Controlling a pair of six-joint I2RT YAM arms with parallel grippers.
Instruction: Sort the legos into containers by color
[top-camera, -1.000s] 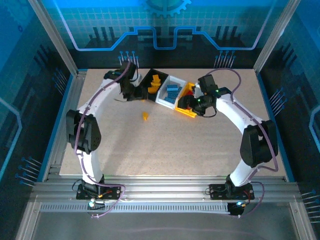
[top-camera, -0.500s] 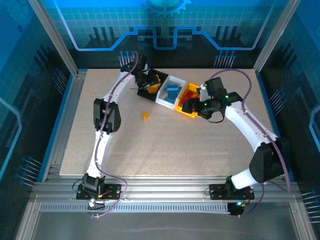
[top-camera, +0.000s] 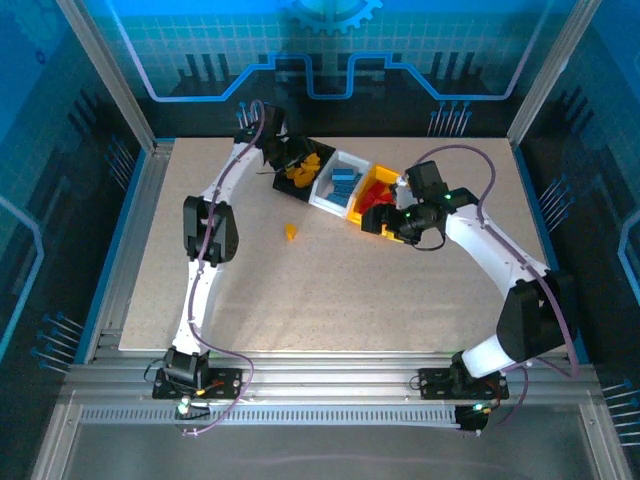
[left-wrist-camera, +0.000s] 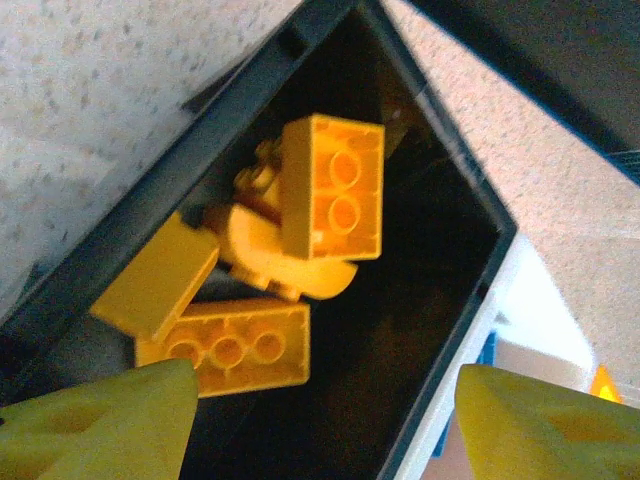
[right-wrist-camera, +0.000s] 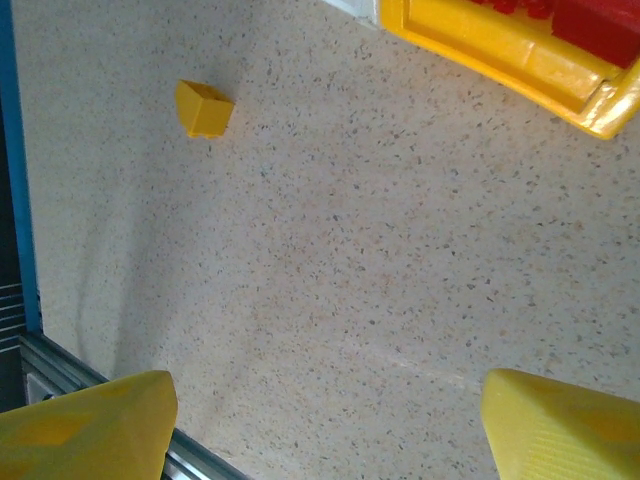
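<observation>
The containers stand joined in a row at the back of the table: a black bin (top-camera: 285, 186), a white bin (top-camera: 322, 200) and a yellow bin (top-camera: 377, 226). Several orange-yellow legos (left-wrist-camera: 332, 187) lie in the black bin (left-wrist-camera: 430, 330), blue legos (top-camera: 343, 184) in the white one, red legos (top-camera: 377, 197) in the yellow one. My left gripper (left-wrist-camera: 325, 430) hangs open over the black bin (top-camera: 288, 160), nothing between its fingers. My right gripper (right-wrist-camera: 325, 430) is open over bare table beside the yellow bin (right-wrist-camera: 500, 45). One loose yellow lego (top-camera: 291, 232) (right-wrist-camera: 203, 108) lies on the table.
The speckled tabletop (top-camera: 330, 290) stretches in front of the bins. Its metal edge rail (right-wrist-camera: 60, 365) shows at the lower left of the right wrist view. Blue enclosure walls (top-camera: 60, 200) surround the table.
My left arm swung from beside the black bin to over it and its jaws opened; more yellow legos now show in that bin. My right gripper drew back slightly from the yellow bin.
</observation>
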